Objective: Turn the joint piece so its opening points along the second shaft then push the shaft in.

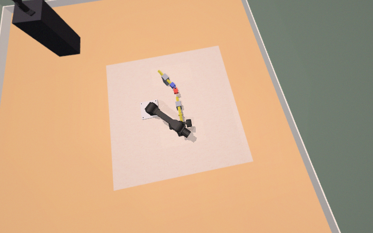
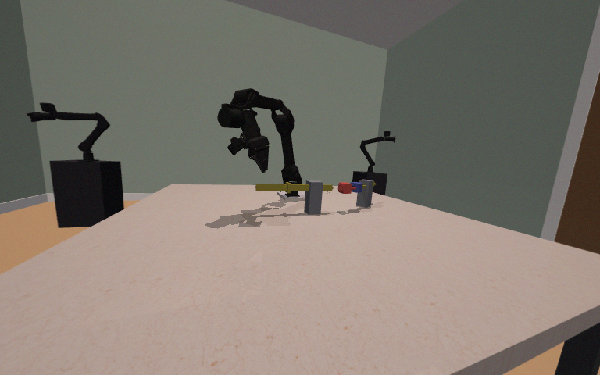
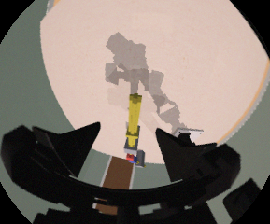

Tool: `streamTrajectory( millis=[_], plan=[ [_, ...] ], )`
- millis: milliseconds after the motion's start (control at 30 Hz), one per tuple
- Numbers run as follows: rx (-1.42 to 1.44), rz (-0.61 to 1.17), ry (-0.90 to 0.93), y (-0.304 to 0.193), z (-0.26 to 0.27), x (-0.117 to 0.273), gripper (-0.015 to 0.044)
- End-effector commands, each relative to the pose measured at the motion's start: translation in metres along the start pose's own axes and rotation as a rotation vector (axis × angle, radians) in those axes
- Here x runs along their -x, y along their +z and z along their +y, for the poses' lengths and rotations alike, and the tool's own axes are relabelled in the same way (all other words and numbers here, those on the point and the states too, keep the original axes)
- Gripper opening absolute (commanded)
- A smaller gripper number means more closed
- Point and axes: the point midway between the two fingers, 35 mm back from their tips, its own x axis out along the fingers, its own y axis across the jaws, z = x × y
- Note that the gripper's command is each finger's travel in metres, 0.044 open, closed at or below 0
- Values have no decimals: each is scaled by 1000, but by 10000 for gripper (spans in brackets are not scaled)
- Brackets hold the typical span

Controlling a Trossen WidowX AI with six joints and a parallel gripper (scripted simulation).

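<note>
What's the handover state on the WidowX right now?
Gripper: jaws open, nothing held, above the table near the long yellow shaft's outer end.
Long yellow shaft: in its grey block, short of the red square joint piece.
Done: red piece released, looks roughly turned toward the long shaft; exact alignment unclear.
Left: push the shaft in until it stops, take the gripper off, hold still.
</note>
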Motion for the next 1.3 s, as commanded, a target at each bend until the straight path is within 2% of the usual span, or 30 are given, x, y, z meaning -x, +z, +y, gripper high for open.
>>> streamTrajectory(
  millis=[0,300,1233,1267],
  plan=[
    [23,-73,-47,4,-2,-15,440],
    [60,-328,-139,11,-5,-57,440],
    [60,-333,-140,21,-9,-85,440],
    [60,-333,-140,21,-9,-85,414]
  ],
)
